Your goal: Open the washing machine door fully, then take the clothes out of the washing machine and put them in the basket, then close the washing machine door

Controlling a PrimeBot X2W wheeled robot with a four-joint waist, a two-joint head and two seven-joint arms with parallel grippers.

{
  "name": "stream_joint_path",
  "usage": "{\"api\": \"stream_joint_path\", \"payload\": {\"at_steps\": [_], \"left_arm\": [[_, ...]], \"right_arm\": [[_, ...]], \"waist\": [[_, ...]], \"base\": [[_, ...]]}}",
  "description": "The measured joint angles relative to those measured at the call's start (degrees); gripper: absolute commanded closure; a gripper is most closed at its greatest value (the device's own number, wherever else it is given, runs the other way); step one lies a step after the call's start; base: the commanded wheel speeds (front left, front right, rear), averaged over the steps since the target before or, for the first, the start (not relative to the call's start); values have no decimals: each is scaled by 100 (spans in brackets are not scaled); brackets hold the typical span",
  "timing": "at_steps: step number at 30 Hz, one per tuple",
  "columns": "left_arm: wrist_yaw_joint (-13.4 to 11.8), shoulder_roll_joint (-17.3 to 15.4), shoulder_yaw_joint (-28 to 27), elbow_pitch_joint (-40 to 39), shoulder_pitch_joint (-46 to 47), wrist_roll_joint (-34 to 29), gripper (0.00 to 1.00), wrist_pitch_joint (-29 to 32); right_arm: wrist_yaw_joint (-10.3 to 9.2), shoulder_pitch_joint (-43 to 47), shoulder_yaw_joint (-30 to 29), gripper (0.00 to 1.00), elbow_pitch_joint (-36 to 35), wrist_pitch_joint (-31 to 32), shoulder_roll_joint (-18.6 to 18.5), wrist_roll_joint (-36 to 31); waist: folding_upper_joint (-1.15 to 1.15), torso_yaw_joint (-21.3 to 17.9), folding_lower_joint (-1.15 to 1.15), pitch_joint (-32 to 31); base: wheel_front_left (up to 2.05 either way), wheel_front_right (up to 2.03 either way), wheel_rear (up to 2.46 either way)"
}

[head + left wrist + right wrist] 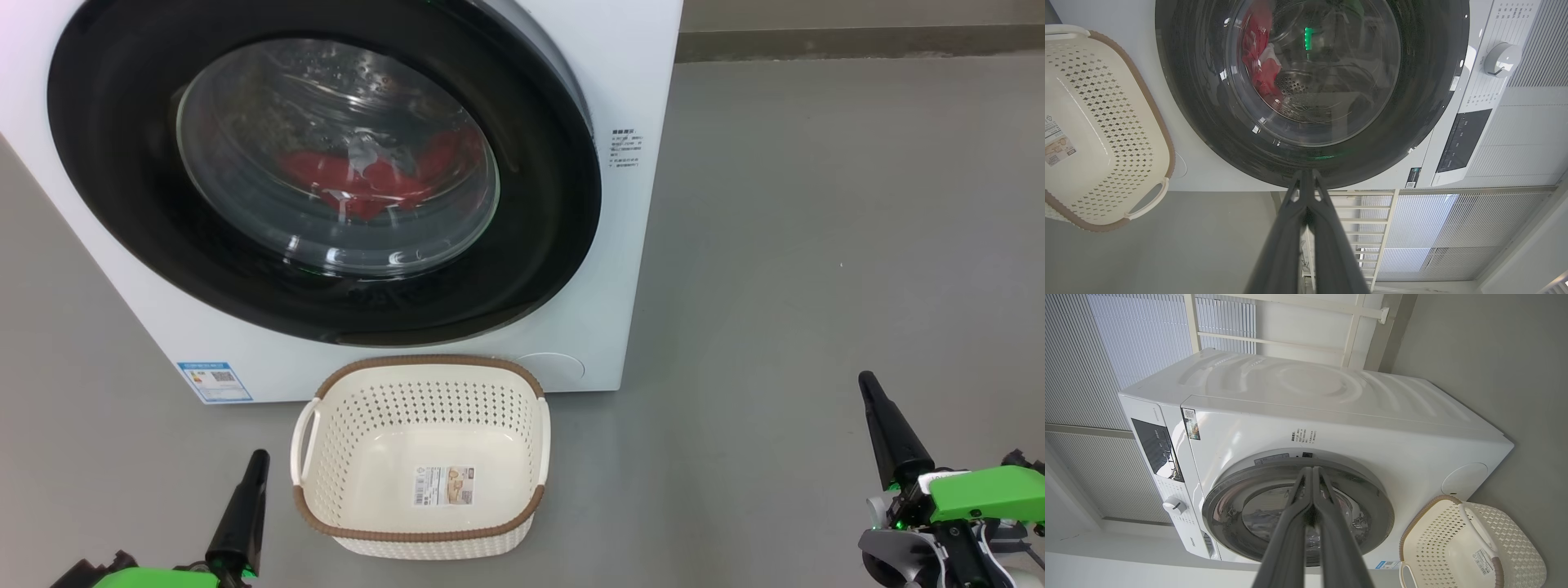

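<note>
The white washing machine [637, 204] looms ahead; its washing machine door [122, 188] sits slightly ajar; the basket [424, 361] waits empty on the floor just below, handy for unloading, I'd judge; red clothes [367, 175] lie inside the drum behind the glass; left pincer [258, 459] and right pincer [868, 385] are closed on nothing, low either side.

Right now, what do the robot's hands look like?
The left gripper and right gripper are each two long, tapering black fingers set in a bright green boxy casing. Behind the right one sits a rounded pale grey wrist piece.
</note>
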State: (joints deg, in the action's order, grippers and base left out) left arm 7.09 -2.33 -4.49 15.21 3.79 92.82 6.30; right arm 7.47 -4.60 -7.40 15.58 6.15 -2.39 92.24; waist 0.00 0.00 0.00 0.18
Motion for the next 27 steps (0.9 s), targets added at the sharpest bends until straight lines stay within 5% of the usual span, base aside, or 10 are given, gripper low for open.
{"api": "stream_joint_path", "payload": {"at_steps": [13, 14, 16, 17, 18, 27], "left_arm": [[0, 0, 0, 0, 0, 1, 100, 0], [0, 7, 12, 43, -15, 3, 0, -1], [-1, 40, 32, 189, -91, 3, 0, -1], [-1, 62, 41, 255, -148, 3, 100, -1], [-1, 89, 46, 330, -196, 3, 0, -1], [-3, 127, 105, 328, -280, -18, 0, -135]], "right_arm": [[0, 0, 0, 100, 0, 0, 0, 0], [1, 5, 12, 0, 56, -3, 10, 0], [0, 63, 41, 0, 203, -8, 69, 0], [0, 118, 55, 100, 283, -8, 100, 0], [0, 177, 67, 0, 361, -8, 126, 0], [0, 301, 82, 0, 358, -73, 142, -9]], "waist": [[0, 0, 0, 0], [0, 0, 0, 0], [0, 0, 0, 0], [0, 0, 0, 0], [0, 0, 0, 1], [0, 5, 2, -3]], "base": [[0, 0, 0], [0, 0, 0], [0, 0, 0], [0, 0, 0], [0, 0, 0], [0, 0, 0]]}}
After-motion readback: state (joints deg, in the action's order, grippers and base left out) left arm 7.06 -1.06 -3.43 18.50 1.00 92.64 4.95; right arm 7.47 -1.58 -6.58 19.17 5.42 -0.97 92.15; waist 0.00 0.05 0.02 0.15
